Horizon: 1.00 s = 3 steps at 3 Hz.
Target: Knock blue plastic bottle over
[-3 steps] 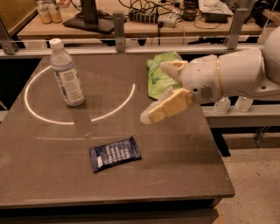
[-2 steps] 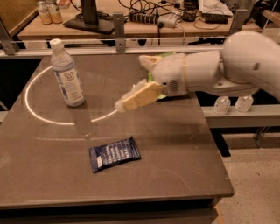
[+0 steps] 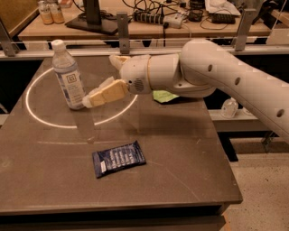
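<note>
The blue plastic bottle (image 3: 67, 76) is clear with a white cap and a pale label with a dark square logo. It stands upright at the back left of the dark table (image 3: 180, 149), inside a ring of light. My gripper (image 3: 92, 97) reaches in from the right on a white arm. Its tan fingertips (image 3: 89, 101) are open just to the right of the bottle, not yet around it. The bottle stands straight, not tilted.
A dark blue snack packet (image 3: 118, 159) lies flat near the table's middle front. A green bag (image 3: 163, 95) lies partly hidden behind the arm. Orange-brown bottles (image 3: 50, 11) and cables sit on the bench behind. The table's right edge drops to the floor.
The arm has swung left across the table, from the right side to the bottle's side. The bottle and the packet have not moved.
</note>
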Motion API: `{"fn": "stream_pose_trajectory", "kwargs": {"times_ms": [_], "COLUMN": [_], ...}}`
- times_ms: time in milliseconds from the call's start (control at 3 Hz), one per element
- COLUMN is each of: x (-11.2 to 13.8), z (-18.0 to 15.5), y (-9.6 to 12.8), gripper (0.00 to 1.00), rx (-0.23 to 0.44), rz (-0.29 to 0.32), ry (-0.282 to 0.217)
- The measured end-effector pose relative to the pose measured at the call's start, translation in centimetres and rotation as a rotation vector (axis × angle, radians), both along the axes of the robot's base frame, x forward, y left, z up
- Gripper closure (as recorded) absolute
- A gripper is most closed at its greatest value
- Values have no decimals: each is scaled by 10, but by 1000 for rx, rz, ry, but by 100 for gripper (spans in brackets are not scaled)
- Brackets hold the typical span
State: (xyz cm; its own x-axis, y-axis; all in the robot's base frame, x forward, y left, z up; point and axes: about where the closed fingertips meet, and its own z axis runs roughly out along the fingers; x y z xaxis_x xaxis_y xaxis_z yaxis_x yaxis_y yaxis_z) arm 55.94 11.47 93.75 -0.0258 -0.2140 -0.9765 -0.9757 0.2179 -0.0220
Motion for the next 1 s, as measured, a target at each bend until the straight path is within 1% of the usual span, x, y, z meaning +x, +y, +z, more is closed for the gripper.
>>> {"fn": "stream_pose_trajectory", "kwargs": {"times_ms": [333, 667, 1000], "x": [23, 43, 49], "z": [-6, -8, -11], "y": [34, 64, 106], "gripper": [0, 0, 25], "rx": [23, 42, 88], "rz": [-13, 7, 134], "ry": [-5, -14, 10]}}
